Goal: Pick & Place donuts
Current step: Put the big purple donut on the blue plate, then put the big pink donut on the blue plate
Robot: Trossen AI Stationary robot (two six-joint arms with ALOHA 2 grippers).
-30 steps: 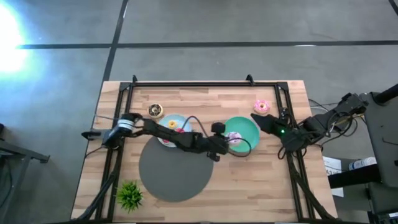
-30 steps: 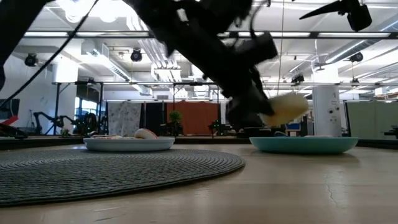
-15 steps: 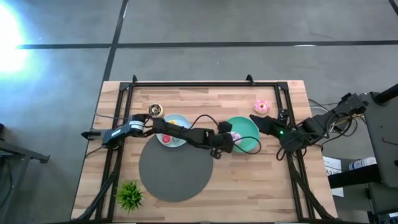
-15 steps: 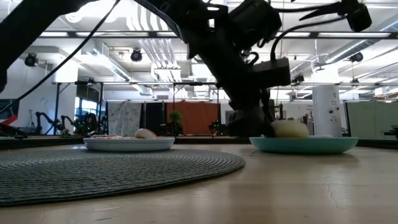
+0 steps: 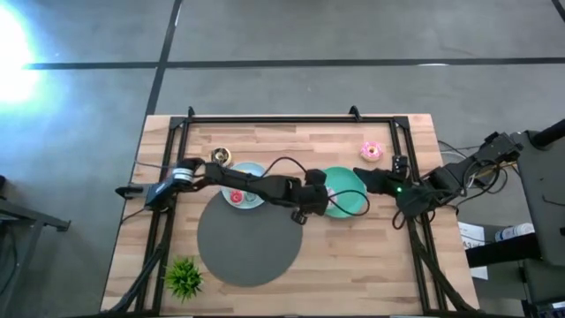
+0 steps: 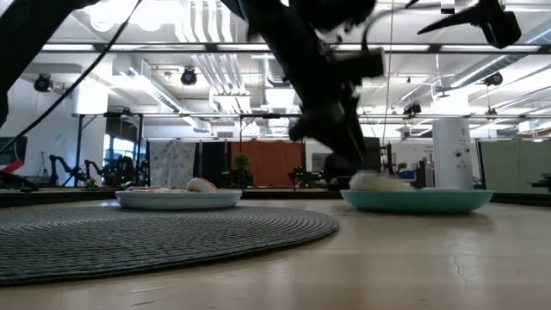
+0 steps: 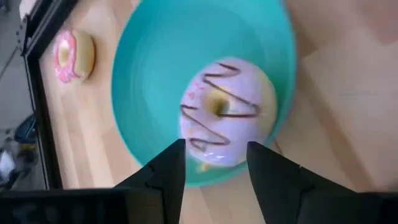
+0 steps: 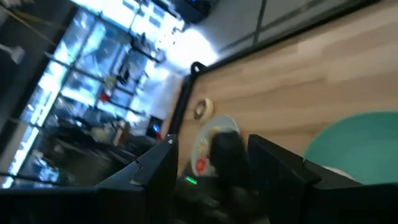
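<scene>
A donut with lilac icing and brown stripes (image 7: 227,112) lies flat in the green plate (image 7: 161,74), toward its left side; the low view shows the donut (image 6: 374,182) resting there. My left gripper (image 7: 214,165) is open just above the plate's left rim, a fingertip on either side of the donut's near edge and clear of it. My right gripper (image 5: 366,177) waits open at the plate's right rim. A pink donut (image 5: 372,151) lies on the table at the far right.
The light blue plate (image 5: 250,170) with a red donut (image 5: 236,196) stands left of the green one. A brown donut (image 5: 220,157) lies beyond it. A round grey mat (image 5: 247,243) covers the near middle, with a small green plant (image 5: 184,276) at near left.
My left gripper has carried the lilac donut down over the green plate, opened and let it go. The donut, lifted clear a second ago, now lies flat in the plate. The gripper is still just above the plate.
</scene>
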